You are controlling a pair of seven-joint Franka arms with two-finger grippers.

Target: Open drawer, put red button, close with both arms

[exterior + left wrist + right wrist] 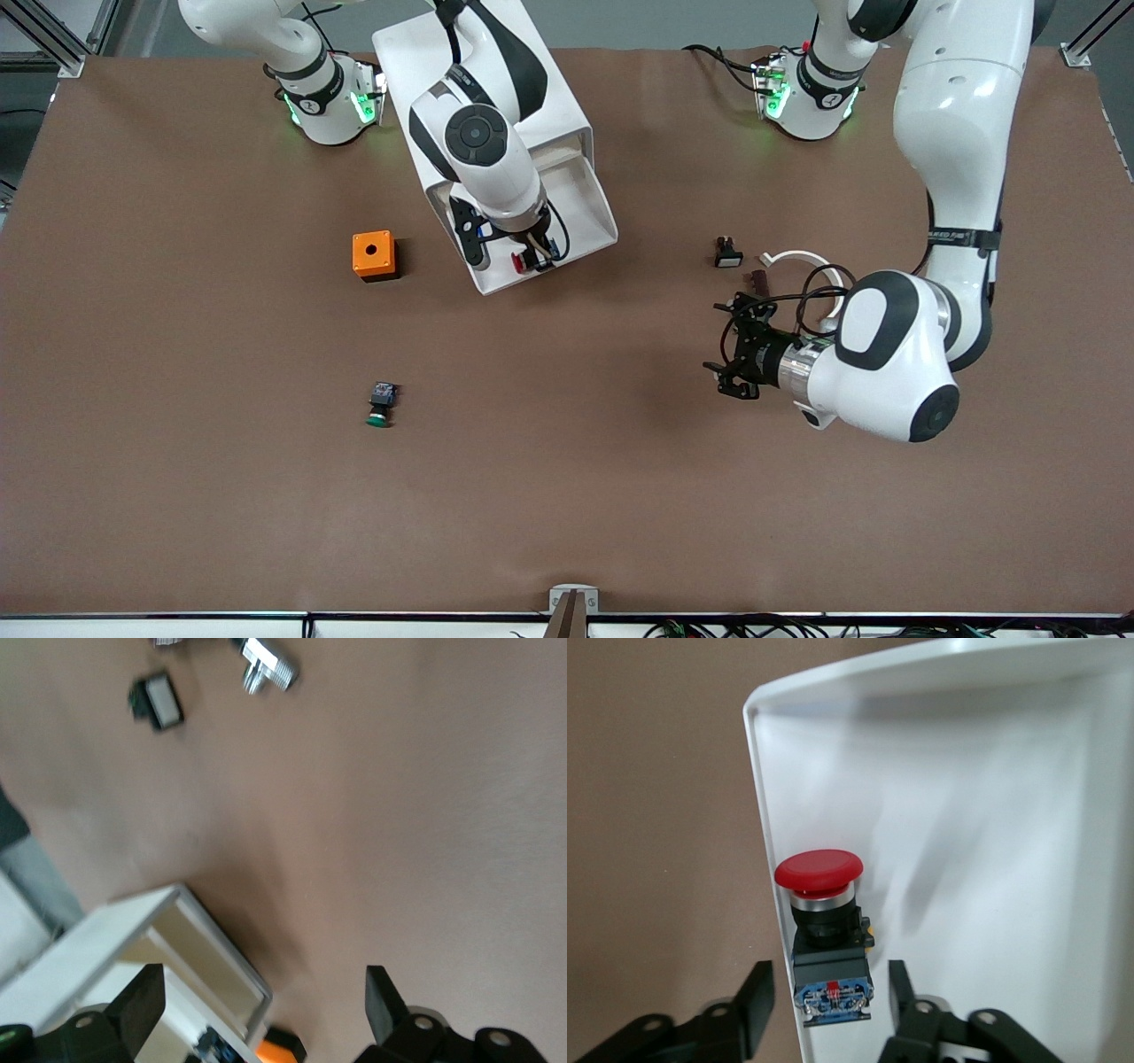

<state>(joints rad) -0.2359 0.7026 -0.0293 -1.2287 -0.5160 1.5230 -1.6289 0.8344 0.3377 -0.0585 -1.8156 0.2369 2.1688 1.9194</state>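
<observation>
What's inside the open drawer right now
The red button lies in the drawer by its side wall, the right gripper open around its body. The rest visible is bare white; in the front view the right arm covers part of it.

The brown tabletop [567,496] before me carries the white cabinet [496,133], an orange box [373,255] beside it toward my right arm's end, a green-capped switch [381,404] nearer the front camera, and a small black-and-white switch [727,252] toward my left arm's end.
</observation>
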